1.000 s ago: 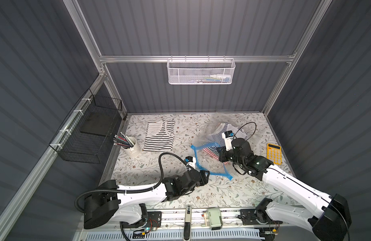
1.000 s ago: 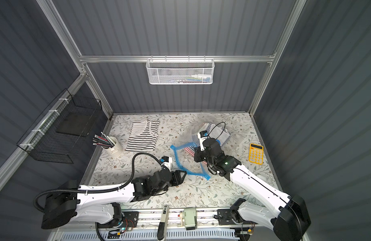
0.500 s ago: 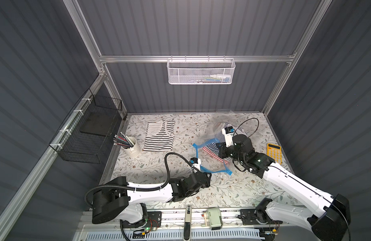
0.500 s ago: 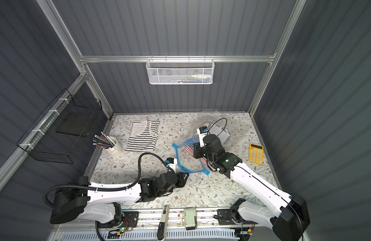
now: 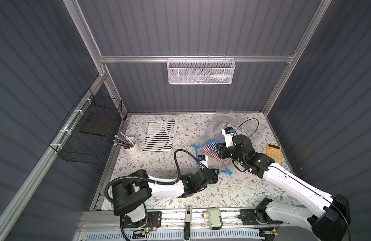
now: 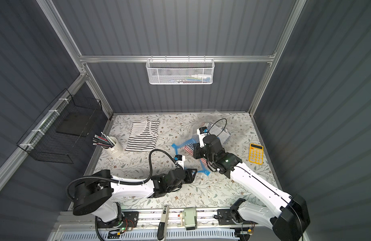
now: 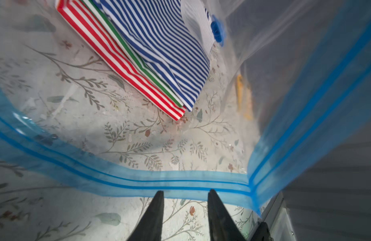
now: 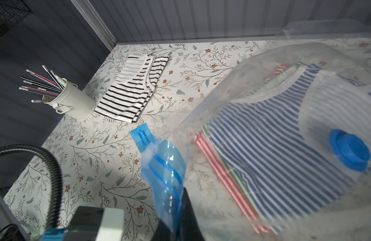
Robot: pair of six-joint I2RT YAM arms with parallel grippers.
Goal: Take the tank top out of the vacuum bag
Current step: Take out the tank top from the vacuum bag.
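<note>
**Left wrist view: vacuum bag [image 7: 180, 183] open, tank top [image 7: 159, 52] inside**

In a top view the vacuum bag lay right of centre, the right gripper [image 5: 218, 146] pinching its rim. The left gripper [image 7: 184, 193], spread and empty, faced the mouth. Removal seemed wholly ahead.

Blue-and-white striped tank top [image 7: 159, 41], blue-edged vacuum bag [image 7: 117, 177]
</note>
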